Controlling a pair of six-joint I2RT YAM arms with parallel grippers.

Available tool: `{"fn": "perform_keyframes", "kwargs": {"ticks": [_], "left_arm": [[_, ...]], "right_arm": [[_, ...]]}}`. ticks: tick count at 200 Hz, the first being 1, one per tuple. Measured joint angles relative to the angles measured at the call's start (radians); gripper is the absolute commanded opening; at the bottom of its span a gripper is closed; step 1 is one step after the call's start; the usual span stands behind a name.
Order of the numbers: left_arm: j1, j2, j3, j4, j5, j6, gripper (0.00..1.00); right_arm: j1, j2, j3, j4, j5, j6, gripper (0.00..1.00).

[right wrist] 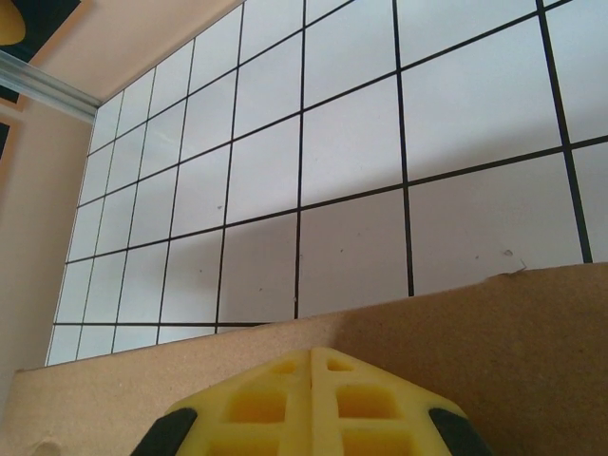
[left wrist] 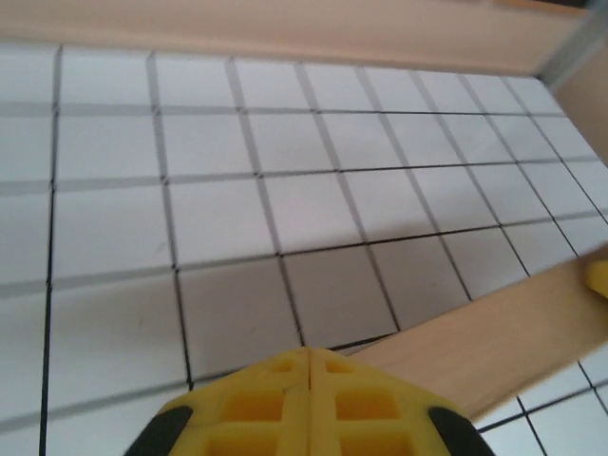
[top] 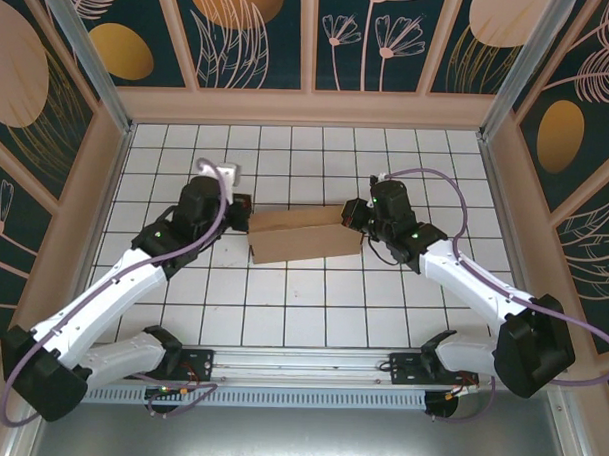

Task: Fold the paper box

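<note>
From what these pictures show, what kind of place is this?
Probably a robot test cell: a white gridded table, walls of panels painted with plants, and the left arm and right arm bolted at its near edge, beside a paper box.

The paper box blocks the table's middle, with the left arm and right arm flanking it; strips along the far and near edges lie open.

The table has a white top ruled with a black square grid. Pale wooden walls border it on the left, far and right sides. The paper box, plain brown cardboard, lies directly on the grid near the centre, its long axis running left to right.
</note>
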Motion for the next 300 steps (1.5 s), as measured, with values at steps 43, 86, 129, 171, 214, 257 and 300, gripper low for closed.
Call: {"fn": "perform_keyframes", "kwargs": {"ticks": [43, 86, 129, 171, 214, 257, 300], "left_arm": [[0.051, 0.006, -0.141, 0.002, 0.022, -0.206, 0.62], [0.069, 0.051, -0.181, 0.126, 0.039, -0.294, 0.65], [0.079, 0.069, -0.202, 0.203, 0.018, -0.323, 0.67], [0.085, 0.001, -0.169, 0.091, -0.072, -0.278, 0.77], [0.089, 0.003, -0.092, 0.062, -0.058, -0.201, 0.71], [0.089, 0.071, -0.077, 0.074, 0.038, -0.171, 0.67], [0.089, 0.106, -0.093, 0.134, 0.098, -0.169, 0.66]], "right_arm": [[0.019, 0.001, -0.014, 0.036, 0.029, 0.019, 0.00], [0.026, 0.001, -0.031, 0.072, 0.044, 0.026, 0.00], [0.028, 0.001, -0.039, 0.089, 0.044, 0.025, 0.00], [0.031, 0.000, -0.040, 0.091, 0.045, 0.024, 0.00], [0.031, 0.004, -0.039, 0.096, 0.044, 0.024, 0.00], [0.035, 0.012, -0.038, 0.108, 0.043, 0.024, 0.00], [0.035, 0.021, -0.035, 0.116, 0.038, 0.026, 0.00]]}}
